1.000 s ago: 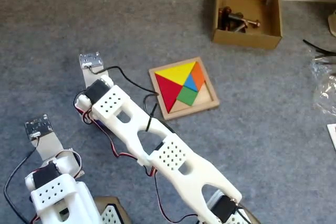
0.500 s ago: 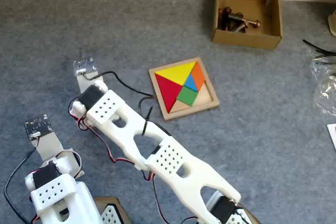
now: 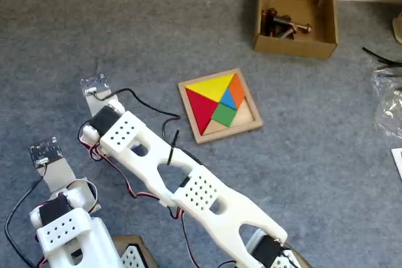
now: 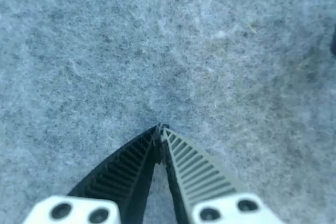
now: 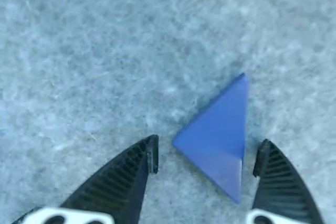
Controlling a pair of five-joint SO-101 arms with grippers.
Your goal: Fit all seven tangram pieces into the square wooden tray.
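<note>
We saw the square wooden tray [image 3: 244,116] near the middle of the grey counter [image 3: 314,174], and it was mostly full. In it lay a yellow triangle [image 3: 210,87] at 12 o'clock, a red triangle [image 3: 200,110] at 8 o'clock, an orange piece [image 3: 237,86] at 2 o'clock, a blue piece [image 3: 228,100] in the middle and a green piece [image 3: 223,114] at 5 o'clock. A bare strip of wood was left along the tray's 4 o'clock side, so we thought the job was more than half done. A loose blue triangle [image 5: 218,135] lay flat on the counter. The right claw [image 5: 207,155] was open wide with one finger on each side of it. It did not seem to touch it or hold anything yet. The left claw [image 4: 161,129] was closed tight on nothing, just over bare counter. That made six pieces we could count, and where the seventh lay we could not tell. From above, the right arm [image 3: 188,186] reached out to 9 o'clock of the tray and covered its own claw and the loose triangle. At 1 o'clock from the tray stood a cardboard box [image 3: 292,47], and the things inside it were too small to make out.
</note>
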